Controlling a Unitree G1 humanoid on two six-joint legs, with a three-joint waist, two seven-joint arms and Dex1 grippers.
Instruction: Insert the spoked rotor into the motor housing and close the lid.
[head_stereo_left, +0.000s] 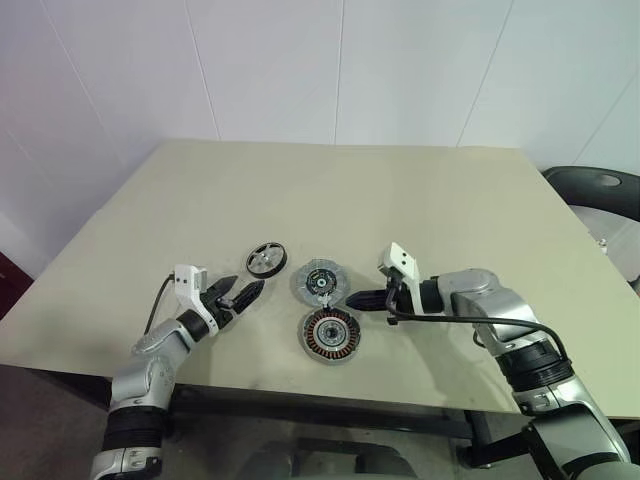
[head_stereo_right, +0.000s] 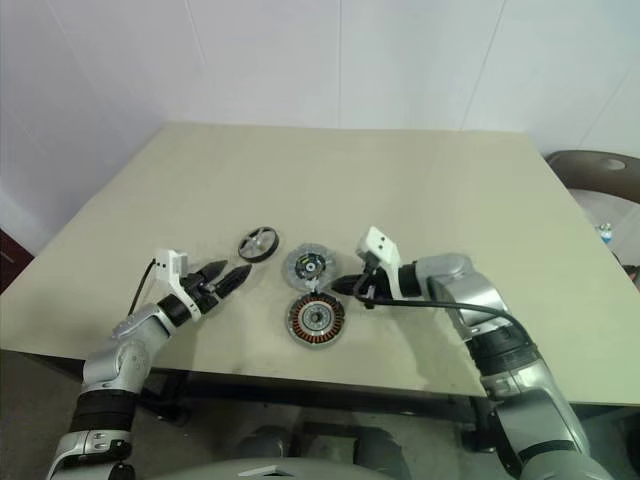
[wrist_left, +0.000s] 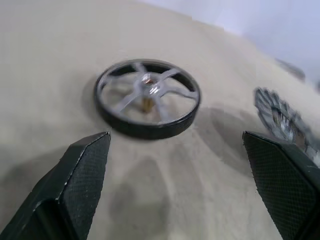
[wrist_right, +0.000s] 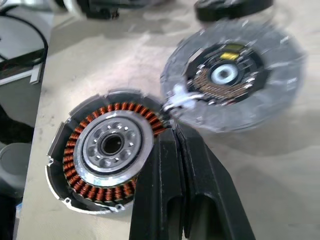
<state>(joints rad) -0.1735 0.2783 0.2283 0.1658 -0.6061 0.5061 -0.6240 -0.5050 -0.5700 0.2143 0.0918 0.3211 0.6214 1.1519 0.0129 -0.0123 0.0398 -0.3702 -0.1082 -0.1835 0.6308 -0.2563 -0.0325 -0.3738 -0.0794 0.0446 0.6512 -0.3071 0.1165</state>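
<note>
The spoked rotor (head_stereo_left: 265, 258), black-rimmed with silver spokes, lies flat on the table left of centre. In the left wrist view the rotor (wrist_left: 147, 97) sits just beyond my open left gripper (wrist_left: 176, 144), whose fingers straddle the bare table short of it. The lid (head_stereo_left: 318, 282) lies to the right of the rotor, its dark centre and green spot facing up. The motor housing (head_stereo_left: 328, 333) with copper windings sits nearer the front edge. My right gripper (wrist_right: 171, 131) is shut, with its tips at the gap between the lid (wrist_right: 232, 75) and the housing (wrist_right: 107, 150), beside a small silver tab on the lid's rim.
The beige table (head_stereo_left: 420, 200) stretches wide behind the parts, with its front edge close below the housing. A black chair (head_stereo_left: 598, 190) stands past the table's right corner. White wall panels rise behind.
</note>
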